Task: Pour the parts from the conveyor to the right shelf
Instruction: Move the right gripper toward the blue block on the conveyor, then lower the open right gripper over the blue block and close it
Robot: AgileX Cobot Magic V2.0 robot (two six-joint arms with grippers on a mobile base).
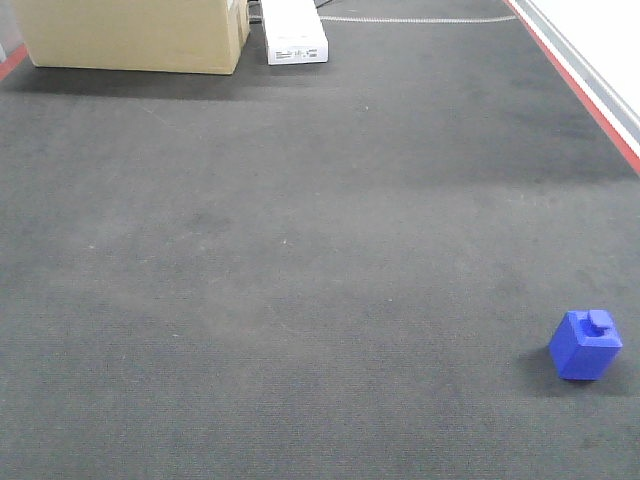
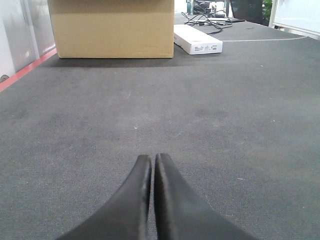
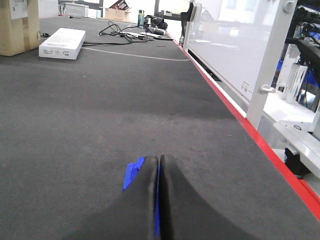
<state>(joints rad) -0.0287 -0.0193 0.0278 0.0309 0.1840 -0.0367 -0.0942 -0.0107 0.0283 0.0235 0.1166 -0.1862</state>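
One part, a small bright-blue block (image 1: 585, 345) with a square stud on top, rests on the dark-grey conveyor belt (image 1: 300, 250) at the near right. No gripper shows in the front view. In the right wrist view my right gripper (image 3: 159, 157) is shut, its black fingers pressed together. The blue block (image 3: 131, 175) lies on the belt behind them, peeking out at their left side and through the slit, not held. My left gripper (image 2: 152, 156) is shut on nothing, high over bare belt (image 2: 225, 130). The right shelf is out of view.
A large cardboard box (image 1: 135, 35) and a flat white box (image 1: 295, 35) stand at the belt's far end, with cables (image 3: 125, 31) beyond. A red edge rail (image 3: 260, 145) runs along the belt's right side, with a white panel (image 3: 225, 45) behind it.
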